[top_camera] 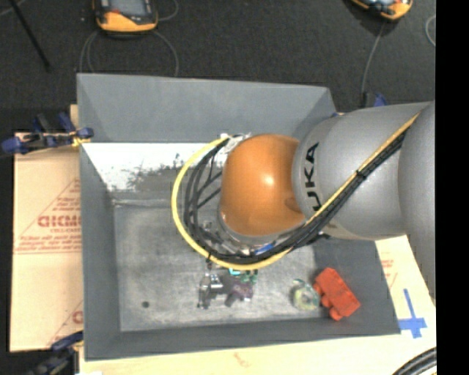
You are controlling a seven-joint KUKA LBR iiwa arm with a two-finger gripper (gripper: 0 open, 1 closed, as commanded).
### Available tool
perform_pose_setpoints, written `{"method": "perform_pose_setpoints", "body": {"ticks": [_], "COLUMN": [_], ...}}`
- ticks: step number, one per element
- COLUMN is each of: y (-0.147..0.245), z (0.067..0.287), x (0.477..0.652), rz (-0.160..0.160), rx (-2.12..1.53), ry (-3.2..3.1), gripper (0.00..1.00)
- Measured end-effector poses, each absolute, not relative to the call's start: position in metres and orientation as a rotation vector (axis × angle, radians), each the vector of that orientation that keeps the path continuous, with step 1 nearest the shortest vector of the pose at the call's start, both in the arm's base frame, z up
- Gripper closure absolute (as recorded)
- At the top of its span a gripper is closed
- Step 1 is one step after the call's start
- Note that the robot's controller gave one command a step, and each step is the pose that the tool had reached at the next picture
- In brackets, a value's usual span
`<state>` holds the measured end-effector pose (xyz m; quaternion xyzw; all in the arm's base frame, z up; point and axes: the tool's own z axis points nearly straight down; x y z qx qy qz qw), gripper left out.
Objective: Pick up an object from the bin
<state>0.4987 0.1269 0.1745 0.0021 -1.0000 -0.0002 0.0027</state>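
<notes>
Noted dark floor (44,88) round the setup: near black, matte, no pattern to make out. Logged 2 orange-and-black devices lying on it at the top edge, the left device (126,15) and the right device (385,6), both cut off by that edge. Traced the thin left cable (84,51) curving down from the first, and the right cable (374,55) running down from the second. Found a pale glare on the far inner wall of the bin (139,165).

Reaches into the bin (99,242) from its right side with a thick grey link (366,176) laid across the right wall. Carries an orange wrist cover (256,194) over the bin's middle, ringed by black and yellow cables (179,198). Points the gripper (227,288) down toward the bin's floor, near its front wall.
</notes>
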Motion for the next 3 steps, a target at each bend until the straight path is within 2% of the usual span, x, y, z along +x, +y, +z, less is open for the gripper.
{"method": "perform_pose_setpoints", "body": {"ticks": [1,2,3], "y": [0.063,0.066,0.071], "z": [0.091,0.094,0.251], "x": [0.516,0.517,0.512], "rz": [0.004,-0.002,0.001], "rx": [0.311,0.309,0.370], "ry": [-3.123,-3.128,-3.132], "gripper": [0.00,1.00,1.00]}}
